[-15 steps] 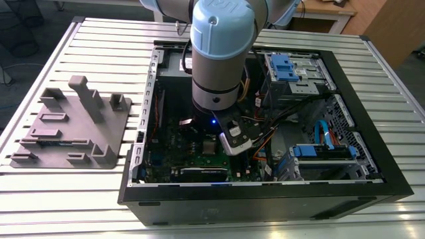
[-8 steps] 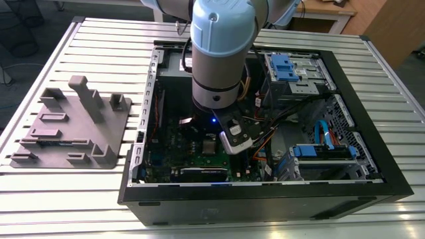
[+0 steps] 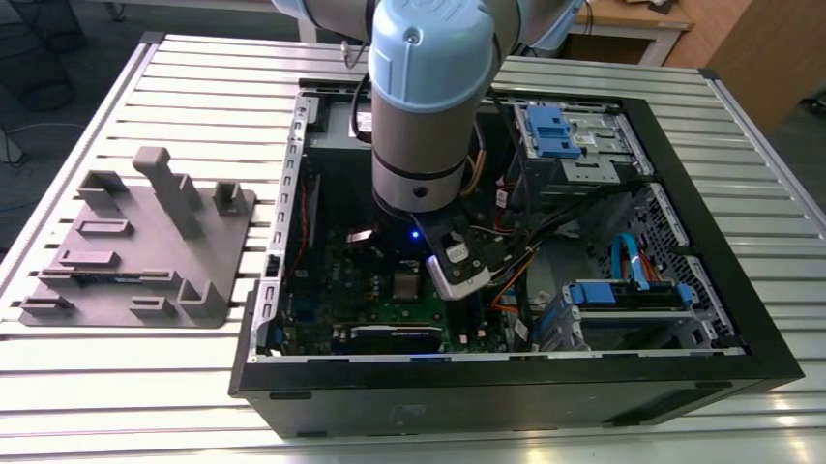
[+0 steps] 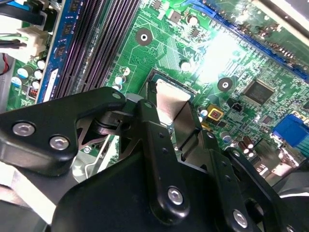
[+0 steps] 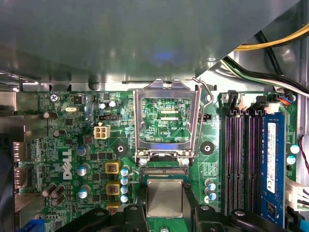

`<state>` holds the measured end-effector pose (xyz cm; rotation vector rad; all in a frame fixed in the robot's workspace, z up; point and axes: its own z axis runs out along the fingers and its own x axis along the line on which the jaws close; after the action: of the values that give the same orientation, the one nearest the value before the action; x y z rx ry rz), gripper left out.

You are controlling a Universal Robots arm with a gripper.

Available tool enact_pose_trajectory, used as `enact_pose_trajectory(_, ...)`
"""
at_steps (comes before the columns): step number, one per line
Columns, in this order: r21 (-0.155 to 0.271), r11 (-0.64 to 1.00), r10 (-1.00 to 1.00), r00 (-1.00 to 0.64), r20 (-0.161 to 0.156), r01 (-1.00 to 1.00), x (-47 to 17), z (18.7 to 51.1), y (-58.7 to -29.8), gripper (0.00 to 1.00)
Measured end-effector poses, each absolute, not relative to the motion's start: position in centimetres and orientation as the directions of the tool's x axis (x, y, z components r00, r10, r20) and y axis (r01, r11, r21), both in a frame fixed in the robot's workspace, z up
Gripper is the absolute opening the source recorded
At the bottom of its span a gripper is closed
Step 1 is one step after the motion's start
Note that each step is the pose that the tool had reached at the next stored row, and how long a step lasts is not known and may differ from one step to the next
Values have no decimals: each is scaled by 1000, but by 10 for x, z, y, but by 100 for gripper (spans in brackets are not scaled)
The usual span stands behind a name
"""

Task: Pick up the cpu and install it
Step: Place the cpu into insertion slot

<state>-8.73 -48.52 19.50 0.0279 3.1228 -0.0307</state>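
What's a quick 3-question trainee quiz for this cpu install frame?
1. True or false: in the first wrist view, the socket frame is flipped open, not closed over the cpu.
2. In the exterior view, the grey tray lies: A) inside the case; B) on the table, to the exterior view's left of the case; C) on top of the arm.
3. Fill in: in the first wrist view, the gripper is nearest the ___.

Key: 1 true; 2 B; 3 cpu.
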Motion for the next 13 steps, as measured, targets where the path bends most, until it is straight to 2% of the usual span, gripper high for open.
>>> enact_pose_trajectory(13, -13, 1000, 0, -1000, -19, 1, -87, 192, -485, 39)
